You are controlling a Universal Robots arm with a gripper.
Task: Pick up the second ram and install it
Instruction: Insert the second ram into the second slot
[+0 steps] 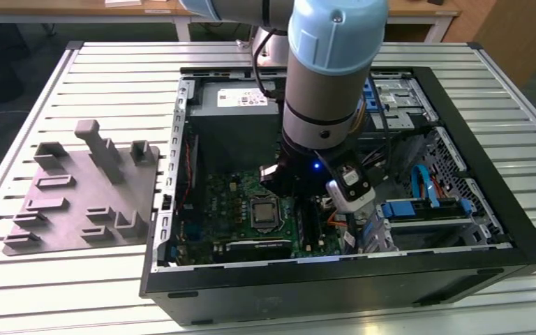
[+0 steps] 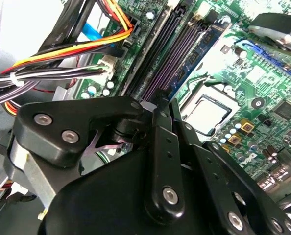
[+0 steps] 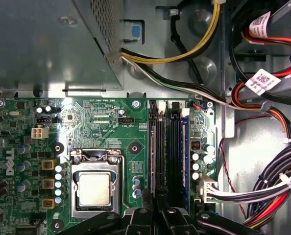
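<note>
Green motherboard (image 3: 111,112) below me, inside the open black case (image 1: 343,269). My pincer (image 3: 153,198) hangs low over the memory slots (image 3: 177,147), which run side by side next to the processor socket (image 3: 95,188).

- Pincer state: the linkage is drawn narrow in both wrist views, but I cannot tell whether it is clamped on anything or merely resting close.
- The second ram (image 3: 154,156): I take it to be the thin dark strip lying along the slot directly in line with my pincer. I cannot tell it from its twin, nor whether it is fully seated.
- Grey holder block (image 1: 82,195) sits well apart on the slatted table, outside the case.

Judgement on doing this well: keep the stick upright and parallel to the slot, since a tilt would bind one end first. Press evenly along its length and straight down, no sideways drag. The cable bundle (image 3: 278,181) lies near on the far side of the slots; stay off it. Both end clips should close.
</note>
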